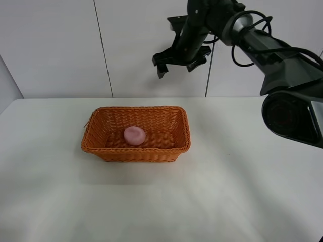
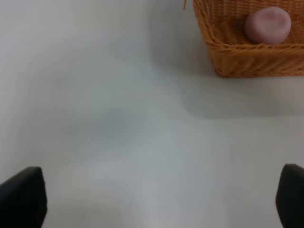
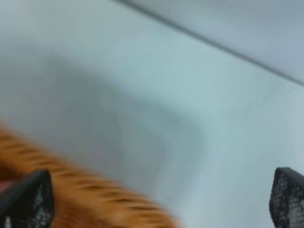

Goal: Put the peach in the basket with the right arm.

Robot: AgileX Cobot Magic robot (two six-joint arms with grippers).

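The pink peach (image 1: 135, 135) lies inside the orange-brown wicker basket (image 1: 135, 151), left of its middle; the left wrist view also shows the peach (image 2: 268, 24) in the basket (image 2: 237, 57). My right gripper (image 1: 182, 62) hangs high above the basket's back right corner, open and empty, on the black right arm (image 1: 262, 45). In the right wrist view its fingertips (image 3: 28, 199) stand far apart over a blurred strip of basket rim (image 3: 95, 199). My left gripper (image 2: 161, 199) is open above bare table, short of the basket.
A white table (image 1: 227, 191) carries the basket. A white panelled wall (image 1: 60, 45) with dark vertical seams rises behind the table's far edge. The right arm's thick joint hangs at the right edge.
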